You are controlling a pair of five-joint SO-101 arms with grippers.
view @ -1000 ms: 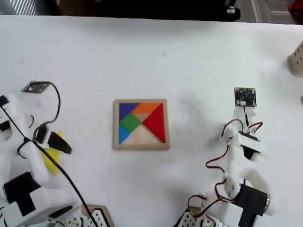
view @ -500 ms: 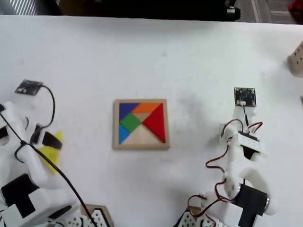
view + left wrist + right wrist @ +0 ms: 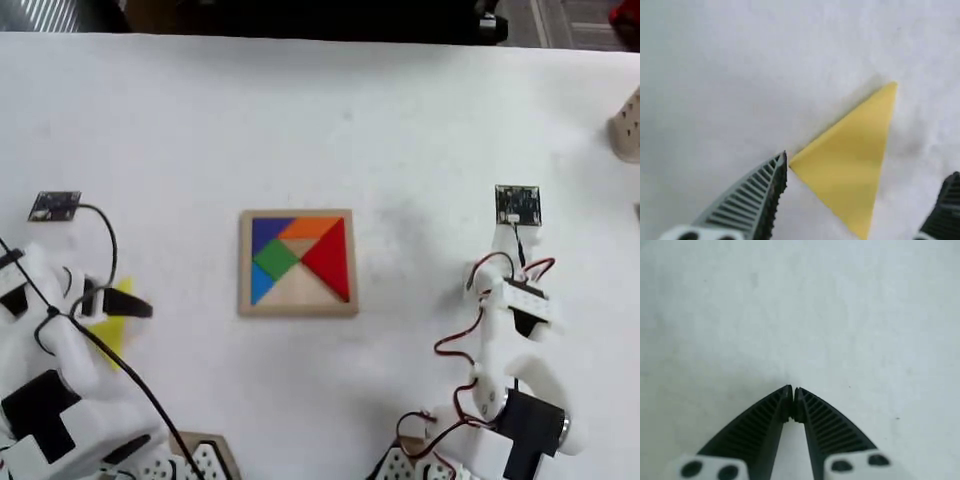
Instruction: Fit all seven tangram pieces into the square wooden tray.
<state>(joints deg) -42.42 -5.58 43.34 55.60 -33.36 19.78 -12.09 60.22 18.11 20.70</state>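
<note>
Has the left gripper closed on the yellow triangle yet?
No, the left gripper is open, its jaws spread wide with the yellow triangle lying between them on the table.

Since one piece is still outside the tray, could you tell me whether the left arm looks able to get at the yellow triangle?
Probably yes: the left gripper is open directly over the yellow triangle, a finger on either side, and the piece lies flat and uncovered on the table.
</note>
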